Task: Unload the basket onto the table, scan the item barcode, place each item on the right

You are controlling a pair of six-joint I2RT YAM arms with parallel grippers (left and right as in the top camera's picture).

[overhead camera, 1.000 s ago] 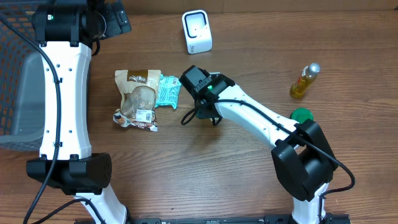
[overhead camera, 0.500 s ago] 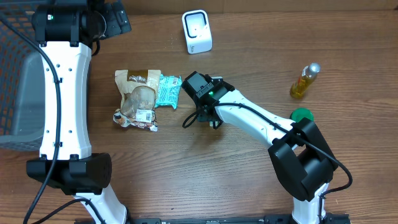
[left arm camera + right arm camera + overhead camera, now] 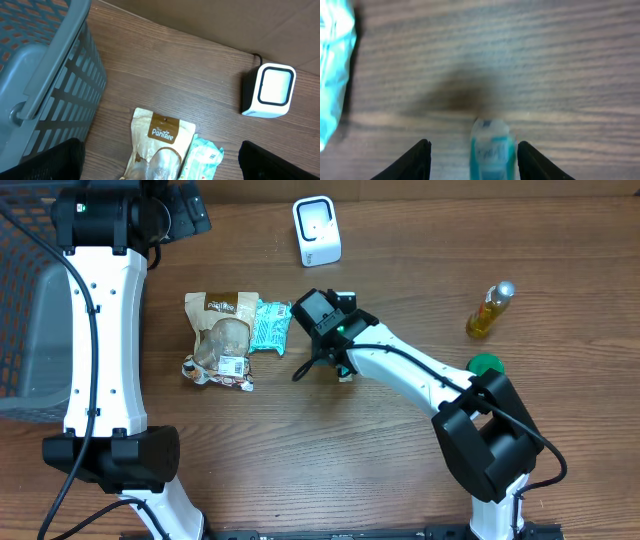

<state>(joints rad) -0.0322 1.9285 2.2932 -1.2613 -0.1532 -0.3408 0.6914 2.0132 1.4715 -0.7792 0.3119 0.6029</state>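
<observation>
right gripper: jaws open, pointing down at the table; clear gap to the left finger only
small teal-and-white item: lies on the wood between the right fingers, touching neither; blurred, print unreadable, no barcode can be made out
item in overhead: tiny pale thing just under the right wrist, mid-table, right of the teal packet and apart from it
left gripper: jaws spread wide, holding nothing; raised over the far left of the table
barcode scanner: white, upright at the far edge, well apart from the small item, window facing up toward the camera
PanTree bag: lies flat, centre-left, white label near its lower end
teal packet: touching the bag's right edge
basket: grey, slotted walls, at the left edge, near the bag
bottle: yellow liquid, silver cap, on the right side
green cap: just below the bottle, beside the right arm's elbow
</observation>
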